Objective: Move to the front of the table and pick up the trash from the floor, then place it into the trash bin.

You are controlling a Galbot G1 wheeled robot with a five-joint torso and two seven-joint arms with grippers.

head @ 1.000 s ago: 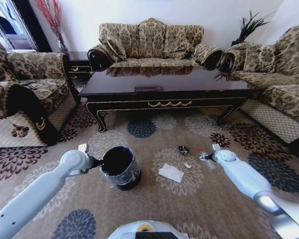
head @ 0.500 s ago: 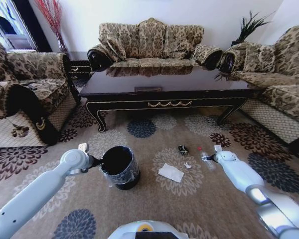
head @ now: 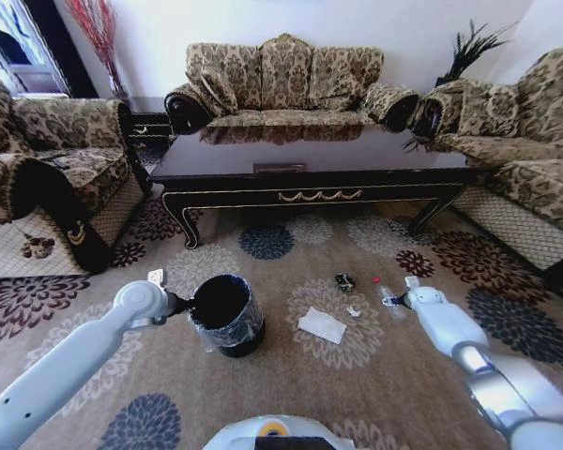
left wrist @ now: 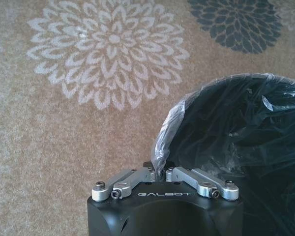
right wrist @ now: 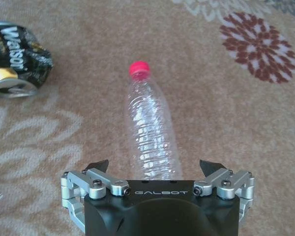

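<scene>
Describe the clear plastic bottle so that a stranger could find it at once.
Look at the patterned carpet in front of the long dark coffee table. The clear plastic bottle lies there between the open right gripper's fingers, beside a crushed dark can. Only it has a red cap.

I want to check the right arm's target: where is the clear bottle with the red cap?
In the head view the clear bottle lies on the carpet right of the crushed can, just ahead of the open right gripper.
</scene>
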